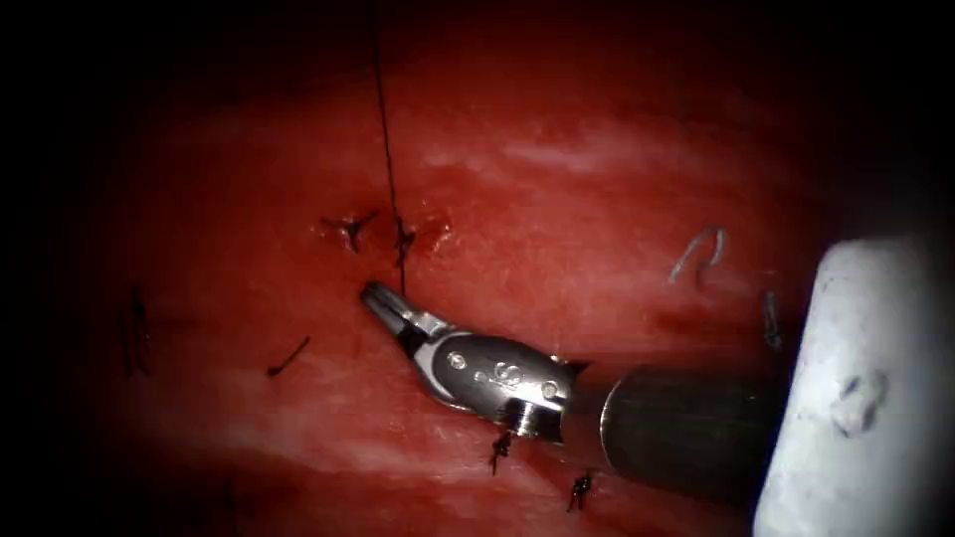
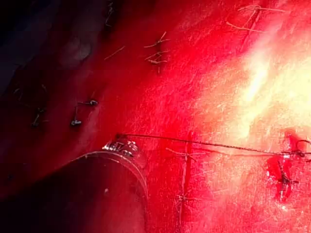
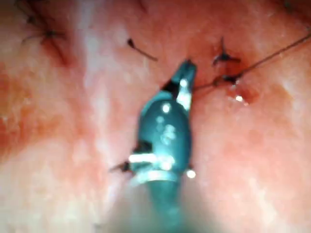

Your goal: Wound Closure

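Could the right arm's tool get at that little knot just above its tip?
Probably yes. The right tool sits just below the knot, jaws shut on the thread, with bare tissue between them.

1. Right tool (image 3: 188,68): jaws closed on the thread (image 3: 272,52), beside a knot (image 3: 229,77).
2. Thread runs taut from the jaws past the knot.
3. Tissue (image 3: 252,155) carries a cut thread end (image 3: 141,51).

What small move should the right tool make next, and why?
Probably a gentle pull away from the stitch, to snug it. The right tool seems shut on the thread just beside that stitch, and the strand beyond it runs straight.
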Controlling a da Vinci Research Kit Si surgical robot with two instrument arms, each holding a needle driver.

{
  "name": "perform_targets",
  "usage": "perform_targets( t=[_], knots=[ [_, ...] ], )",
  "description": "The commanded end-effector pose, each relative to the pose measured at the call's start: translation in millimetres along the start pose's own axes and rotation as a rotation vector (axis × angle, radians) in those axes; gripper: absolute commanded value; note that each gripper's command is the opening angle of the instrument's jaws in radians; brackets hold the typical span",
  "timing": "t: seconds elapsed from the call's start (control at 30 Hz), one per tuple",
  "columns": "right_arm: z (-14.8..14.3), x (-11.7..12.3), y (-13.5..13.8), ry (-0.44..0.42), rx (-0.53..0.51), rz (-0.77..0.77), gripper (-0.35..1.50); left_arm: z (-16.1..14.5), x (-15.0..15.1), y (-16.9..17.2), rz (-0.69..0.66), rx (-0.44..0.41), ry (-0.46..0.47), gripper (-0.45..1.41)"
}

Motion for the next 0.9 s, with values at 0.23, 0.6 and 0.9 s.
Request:
perform_targets(
  t=[0.23, 0.6, 0.9],
  knots=[
    [-0.5, -0.9, -1.9, 0.006, 0.012, 0.0, -0.35, 2.0, -0.6, -1.7, 0.002, 0.003, 0.006, -0.45],
    [-0.9, -1.9, -2.8, -0.001, 0.021, -0.001, -0.35, 2.8, -1.7, -4.9, -0.026, 0.041, 0.002, -0.45],
    [-1.3, -2.0, -3.0, -0.003, 0.024, 0.003, -0.35, 3.9, -2.6, -6.3, -0.04, 0.064, -0.009, -0.45]
  ],
)
